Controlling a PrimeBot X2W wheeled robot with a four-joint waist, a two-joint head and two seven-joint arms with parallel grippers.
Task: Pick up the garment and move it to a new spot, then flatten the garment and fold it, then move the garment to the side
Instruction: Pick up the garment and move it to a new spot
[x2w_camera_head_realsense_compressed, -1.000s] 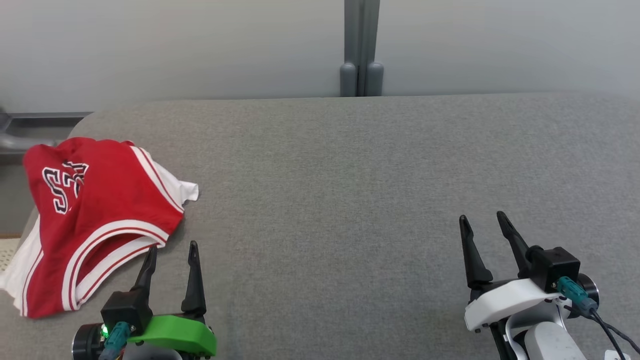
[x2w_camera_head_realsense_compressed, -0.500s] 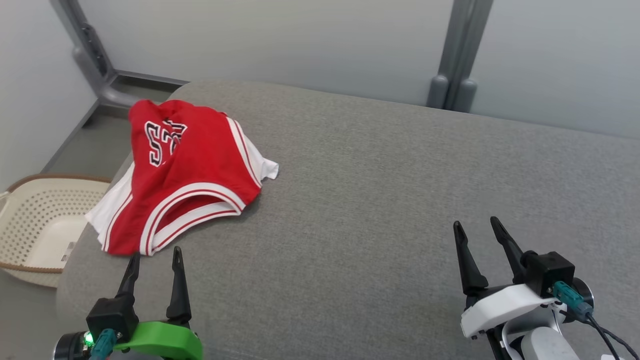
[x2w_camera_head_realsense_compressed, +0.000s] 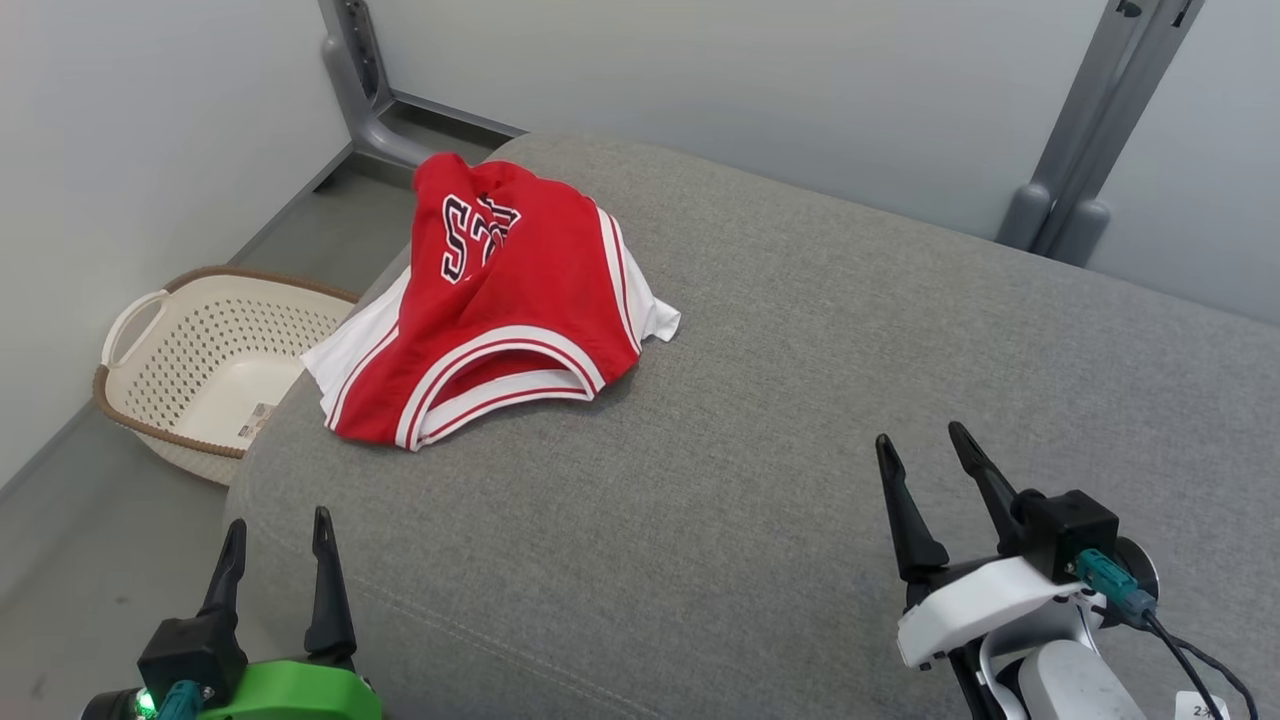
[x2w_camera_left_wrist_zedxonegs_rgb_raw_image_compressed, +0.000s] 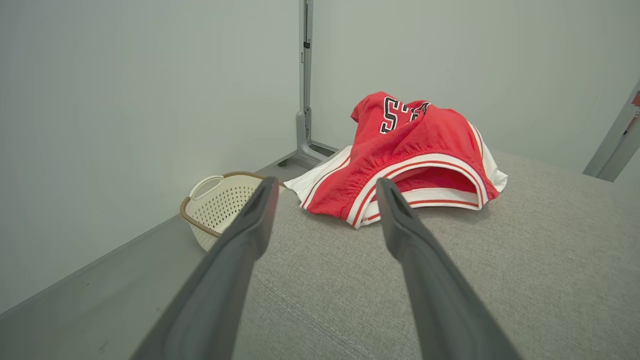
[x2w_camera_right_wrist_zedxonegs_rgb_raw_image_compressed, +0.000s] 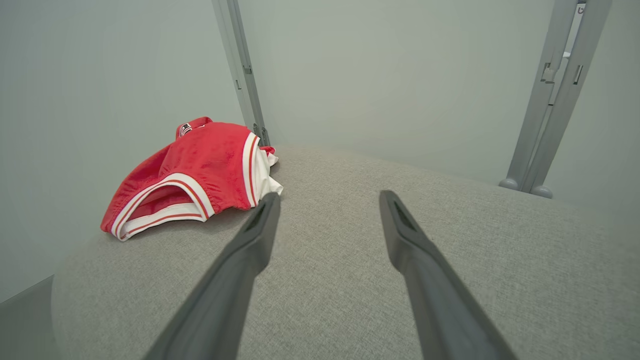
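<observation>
A red garment (x2w_camera_head_realsense_compressed: 510, 290) with white stripes and black lettering lies crumpled near the left end of the grey padded surface (x2w_camera_head_realsense_compressed: 800, 400). It is also in the left wrist view (x2w_camera_left_wrist_zedxonegs_rgb_raw_image_compressed: 415, 150) and the right wrist view (x2w_camera_right_wrist_zedxonegs_rgb_raw_image_compressed: 195, 165). My left gripper (x2w_camera_head_realsense_compressed: 278, 530) stands open at the lower left, over the surface's near left corner, well short of the garment. Nothing sits between its fingers (x2w_camera_left_wrist_zedxonegs_rgb_raw_image_compressed: 255, 220). At the lower right, my right gripper (x2w_camera_head_realsense_compressed: 920, 450) is open and empty above the surface, far right of the garment.
A cream perforated basket (x2w_camera_head_realsense_compressed: 200, 360) with a brown rim stands on the floor left of the surface, also in the left wrist view (x2w_camera_left_wrist_zedxonegs_rgb_raw_image_compressed: 220, 200). Grey panel walls with metal posts (x2w_camera_head_realsense_compressed: 1080, 130) close the back. The surface's left edge drops to the floor.
The head camera has swung left, so the garment and the surface's left edge have shifted right in the picture and the basket has come into view. Both grippers stay open.
</observation>
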